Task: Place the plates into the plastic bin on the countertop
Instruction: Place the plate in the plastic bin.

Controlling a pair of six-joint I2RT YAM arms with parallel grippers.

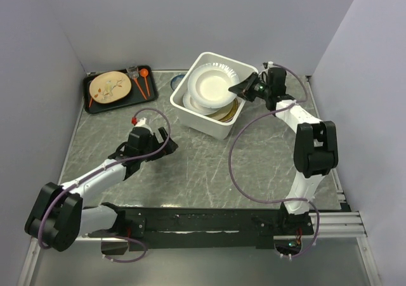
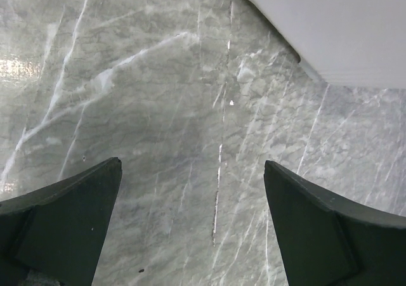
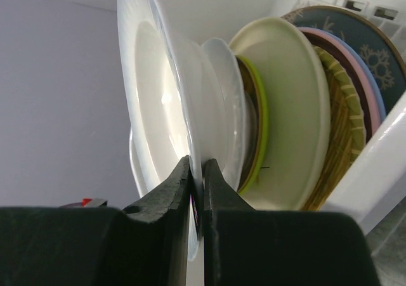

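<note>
Right fingers point(image 3: 166, 200) pinch the rim of a white plate point(image 3: 158, 102) inside the plastic bin point(image 1: 206, 126). Next, probably, settle it and let go. Left fingers point(image 2: 63, 216) are spread open, empty.

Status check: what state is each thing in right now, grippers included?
left gripper: open, empty, over bare countertop.
right gripper: shut on the white plate, at its rim.
white plate: gripped by the rim, in the bin, above the stack.
stack: several plates, inside the bin.
bin: upright, partly filled.
patterned plate: lying on the tray, untouched.
</note>
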